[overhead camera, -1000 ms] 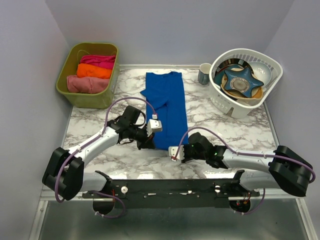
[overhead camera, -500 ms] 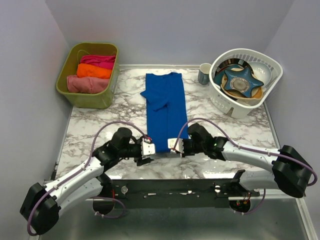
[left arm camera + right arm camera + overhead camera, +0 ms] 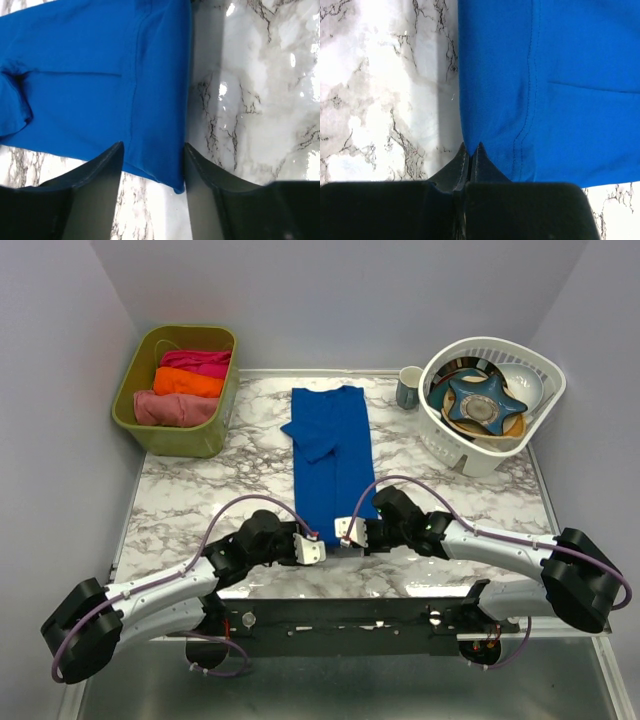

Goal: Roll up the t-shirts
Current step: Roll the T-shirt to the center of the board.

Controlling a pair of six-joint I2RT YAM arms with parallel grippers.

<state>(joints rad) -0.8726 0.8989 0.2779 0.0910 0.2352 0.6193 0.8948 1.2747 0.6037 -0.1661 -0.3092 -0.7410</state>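
The royal-blue t-shirt (image 3: 332, 455) lies folded lengthwise in a long strip on the marble table (image 3: 190, 495). My left gripper (image 3: 310, 549) is open at the shirt's near left corner. In the left wrist view its jaws (image 3: 153, 150) stand either side of that corner of the shirt (image 3: 100, 90). My right gripper (image 3: 352, 532) is shut on the near right corner. The right wrist view shows its fingertips (image 3: 470, 146) pinching the edge of the blue cloth (image 3: 555, 85). Dusty-pink (image 3: 172, 408), orange (image 3: 188, 382) and magenta (image 3: 198, 361) rolls lie in a green bin.
The olive-green bin (image 3: 225, 410) stands at the back left. A white basket (image 3: 450, 440) of dishes stands at the back right, with a grey mug (image 3: 409, 387) beside it. Bare marble lies on both sides of the shirt.
My left arm has turned at the shirt's near left corner. My right gripper has stayed at the near right corner.
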